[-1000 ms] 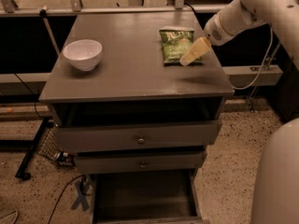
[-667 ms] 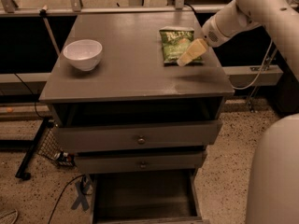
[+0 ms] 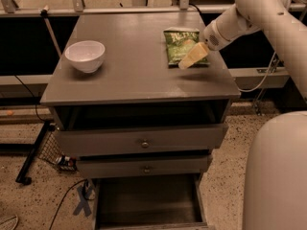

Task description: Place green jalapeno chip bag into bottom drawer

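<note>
Hiding part of green jalapeno chip bag (image 3: 177,46), gripper (image 3: 193,56) above it, grip unreadable, bottom drawer (image 3: 144,201) front cropped.

Pale lettering is running across the top edge of the green jalapeno chip bag (image 3: 176,43), which is lying on the cabinet top (image 3: 129,68), but the letters are too blurred to make out, so no word or brand is coming through. The gripper (image 3: 193,55) is hanging over the bag's lower right part and is showing no readable marking.
</note>
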Robot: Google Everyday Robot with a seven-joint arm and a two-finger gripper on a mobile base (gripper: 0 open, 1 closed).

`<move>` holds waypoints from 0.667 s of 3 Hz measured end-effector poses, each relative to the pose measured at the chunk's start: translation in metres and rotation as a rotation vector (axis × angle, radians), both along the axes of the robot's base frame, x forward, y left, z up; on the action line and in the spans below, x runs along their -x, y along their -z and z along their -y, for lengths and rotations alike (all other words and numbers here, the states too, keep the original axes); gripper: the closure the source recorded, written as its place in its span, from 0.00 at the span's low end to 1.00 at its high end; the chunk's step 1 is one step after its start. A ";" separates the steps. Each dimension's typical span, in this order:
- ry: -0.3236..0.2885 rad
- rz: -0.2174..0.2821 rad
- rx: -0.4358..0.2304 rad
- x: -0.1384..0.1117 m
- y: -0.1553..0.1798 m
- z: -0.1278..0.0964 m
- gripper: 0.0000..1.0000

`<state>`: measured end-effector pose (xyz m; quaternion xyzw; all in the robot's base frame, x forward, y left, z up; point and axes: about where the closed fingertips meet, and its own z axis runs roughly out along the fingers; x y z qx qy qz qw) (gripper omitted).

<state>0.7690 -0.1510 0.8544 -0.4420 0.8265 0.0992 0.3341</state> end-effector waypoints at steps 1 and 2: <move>-0.003 -0.017 -0.010 -0.005 0.007 -0.003 0.00; -0.005 -0.028 -0.021 -0.008 0.012 -0.006 0.21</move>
